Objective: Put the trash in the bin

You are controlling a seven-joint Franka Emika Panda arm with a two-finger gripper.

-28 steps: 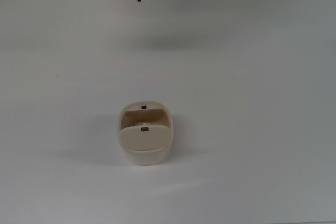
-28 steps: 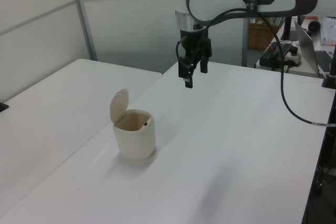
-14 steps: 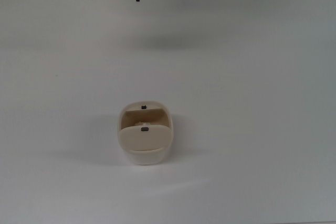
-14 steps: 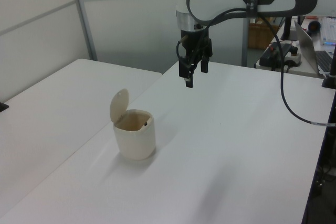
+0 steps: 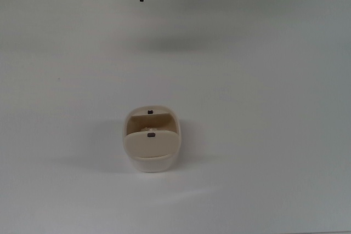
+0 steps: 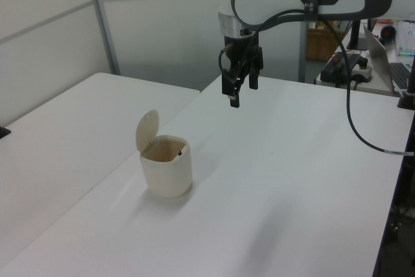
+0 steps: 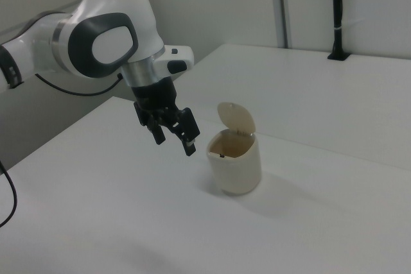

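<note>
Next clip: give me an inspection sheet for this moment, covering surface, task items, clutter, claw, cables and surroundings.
Surface: white table, bare around the bin.
Task items: beige bin upright, flap lid tipped open; a pale scrap inside may be the trash, cannot confirm.
Clutter: nothing seen on the table.
Claw: claw open, empty, raised above the table, apart from the bin.
Cables: black cable hangs from the arm.
Surroundings: partition wall; laptop on a desk behind.

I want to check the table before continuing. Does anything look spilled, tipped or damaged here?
Nothing stands out. The bin stands upright on the table with its lid swung up, and the open gripper hangs apart from it, holding nothing.
</note>
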